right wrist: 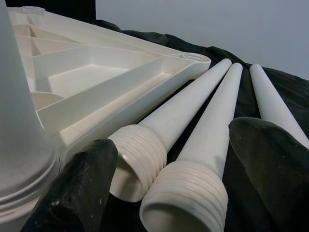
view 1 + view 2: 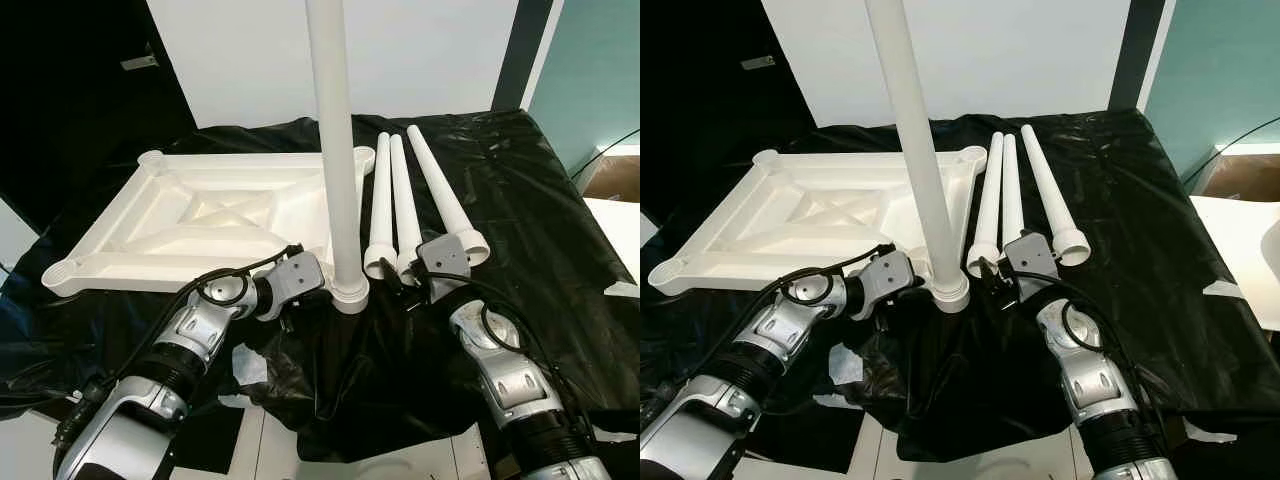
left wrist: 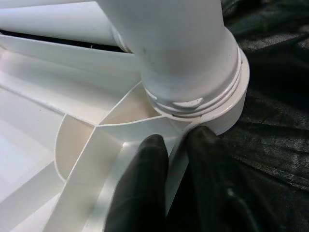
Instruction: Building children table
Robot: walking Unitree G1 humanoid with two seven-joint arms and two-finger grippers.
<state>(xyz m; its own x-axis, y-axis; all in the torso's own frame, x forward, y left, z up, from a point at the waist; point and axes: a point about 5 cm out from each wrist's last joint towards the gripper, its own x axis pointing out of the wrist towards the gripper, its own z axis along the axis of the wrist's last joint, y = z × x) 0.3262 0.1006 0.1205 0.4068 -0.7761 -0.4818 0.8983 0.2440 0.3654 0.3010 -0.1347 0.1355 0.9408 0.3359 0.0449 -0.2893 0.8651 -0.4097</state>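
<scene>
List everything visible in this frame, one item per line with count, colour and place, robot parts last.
Tabletop: one, white, lying underside up on the black sheet, left of centre.
Mounted leg: one, white, standing upright in the tabletop's near right corner socket.
Loose legs: three, white, lying side by side on the sheet to the right of the tabletop, threaded ends toward the robot.
Black sheet: one, black, crinkled, spread under all the parts.
Wall: white behind, teal panel at far right.
Left claw: black fingers pinching the tabletop's rim beside the mounted leg's socket.
Right claw: black fingers open, straddling the threaded ends of two loose legs.
</scene>
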